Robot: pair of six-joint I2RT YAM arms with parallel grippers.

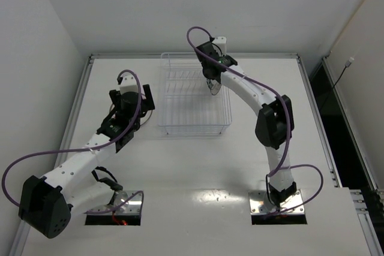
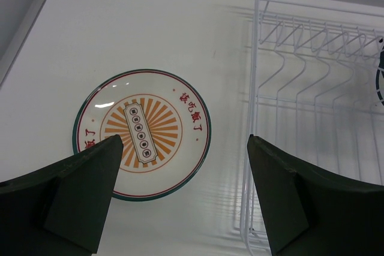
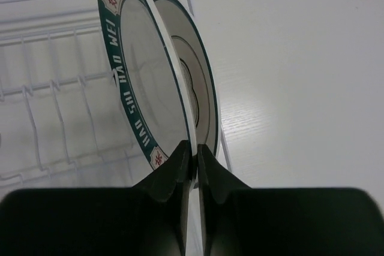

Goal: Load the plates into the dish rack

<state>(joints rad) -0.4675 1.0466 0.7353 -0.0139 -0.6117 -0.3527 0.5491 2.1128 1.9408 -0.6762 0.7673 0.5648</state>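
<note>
Clamping teal-rimmed plate (image 3: 141, 70) over dish rack (image 1: 195, 127): right tool (image 3: 195, 154); left tool (image 2: 185, 142) released above orange plate (image 2: 141, 133) beside rack.

The white desk (image 1: 198, 166) carries the clear wire dish rack (image 1: 193, 130), which stands toward 12 o'clock from the desk centre. The orange-patterned plate (image 2: 141, 134) lies flat on the desk at 9 o'clock of the rack, near it but apart.

L arm (image 1: 78, 160): elbow bent, reaching fwd-right, well above the desk.
L end effector (image 2: 184, 142): fingers wide apart.
R arm (image 1: 252, 91): elbow bent, reaching fwd-left.
R end effector (image 3: 194, 148): clamped on plate (image 3: 144, 76) rim.
</note>
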